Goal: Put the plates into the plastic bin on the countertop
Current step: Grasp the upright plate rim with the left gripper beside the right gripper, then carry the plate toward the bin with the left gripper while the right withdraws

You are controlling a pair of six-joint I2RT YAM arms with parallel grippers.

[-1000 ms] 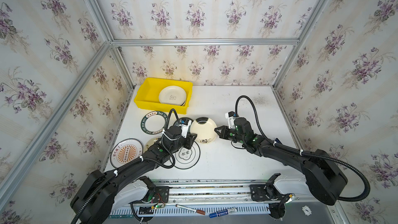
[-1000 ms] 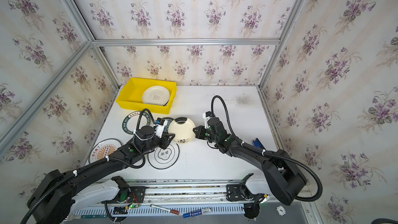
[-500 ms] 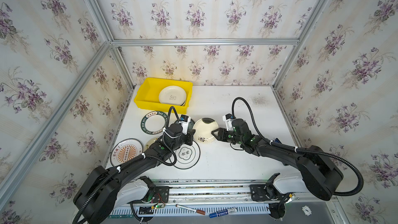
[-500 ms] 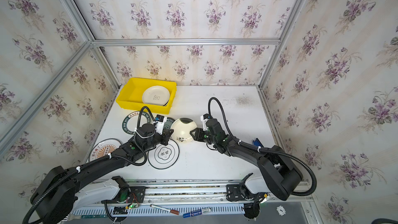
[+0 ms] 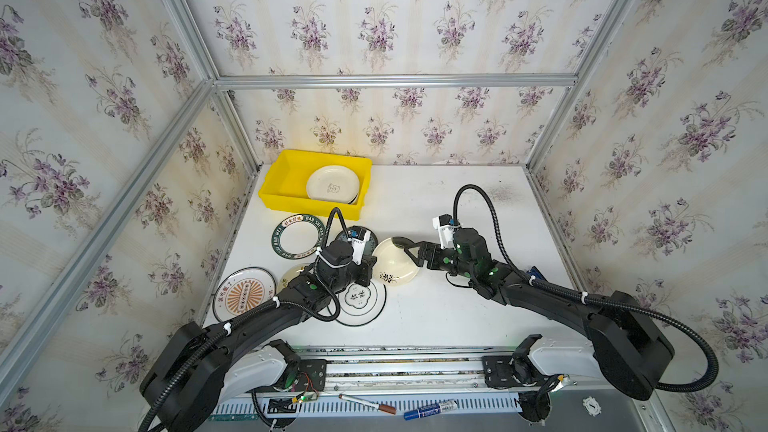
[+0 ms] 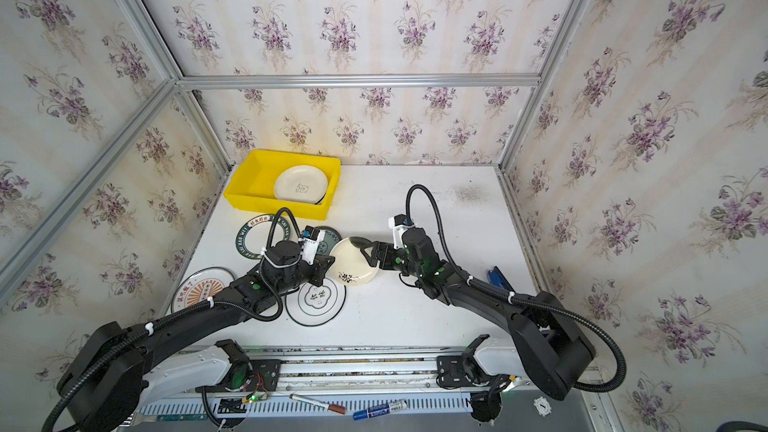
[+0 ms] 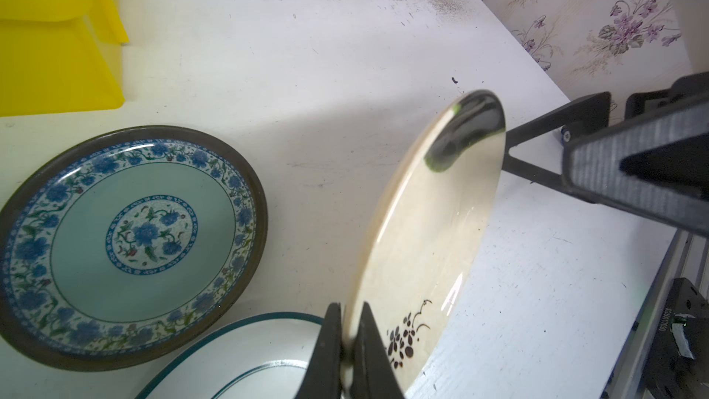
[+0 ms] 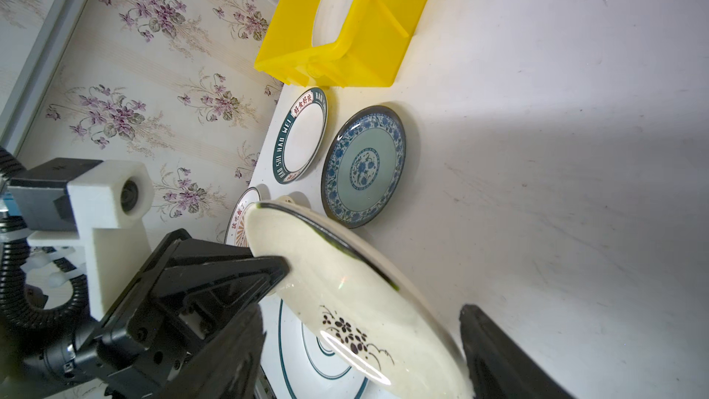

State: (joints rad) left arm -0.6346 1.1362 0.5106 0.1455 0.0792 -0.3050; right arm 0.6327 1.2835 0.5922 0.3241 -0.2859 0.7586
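Your right gripper (image 5: 410, 254) has sprung open off the cream plate (image 5: 394, 266), which the left gripper (image 7: 348, 326) now pinches by its rim, tilted above the countertop (image 5: 457, 317); the plastic bin (image 5: 307, 207) lies behind-left, nearer that left arm.

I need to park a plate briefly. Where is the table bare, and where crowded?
Bare: the table from the yellow bin across to the right wall, beyond the right arm. Crowded: the left side, where plates lie close together.
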